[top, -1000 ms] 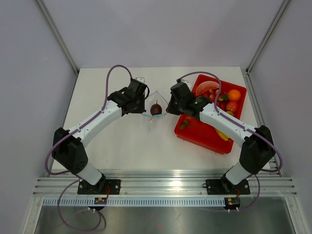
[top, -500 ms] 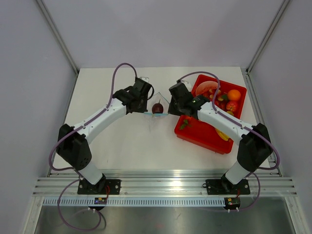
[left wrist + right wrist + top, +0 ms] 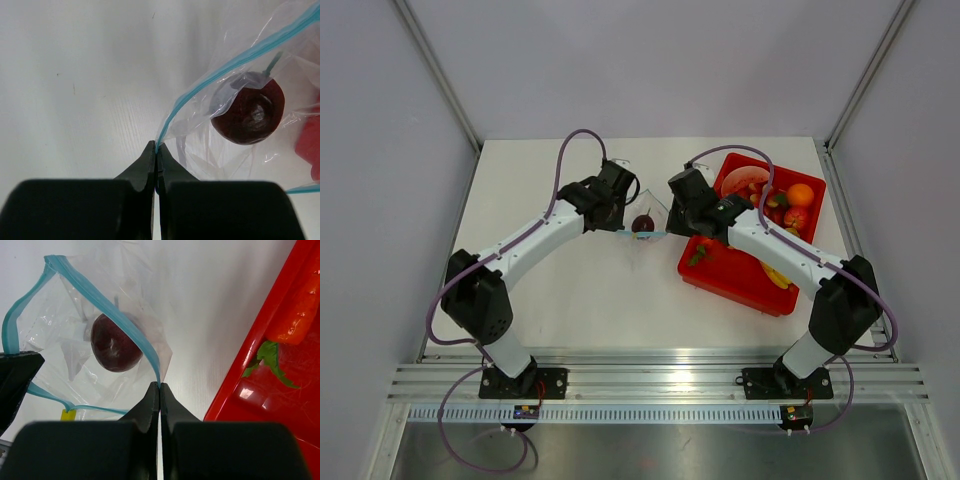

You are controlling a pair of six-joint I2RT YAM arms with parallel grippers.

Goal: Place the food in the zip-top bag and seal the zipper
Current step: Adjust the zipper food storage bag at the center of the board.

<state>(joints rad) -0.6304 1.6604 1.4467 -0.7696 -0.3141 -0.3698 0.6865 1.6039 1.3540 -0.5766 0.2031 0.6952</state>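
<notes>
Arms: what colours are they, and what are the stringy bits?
The left arm and right arm have white links and chunky black joints. Thin purple cables loop along both. The left end effector and right end effector are black, with fingers tapering to points.

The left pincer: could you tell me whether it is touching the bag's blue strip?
Touching. The left wrist view shows the left pincer shut on the end of the blue strip, with no gap.

The fruit [image 3: 116, 342] lies inside the bag [image 3: 55, 325], between the left gripper [image 3: 156, 150] and right gripper [image 3: 159, 387], left of the tray [image 3: 730, 285].
</notes>
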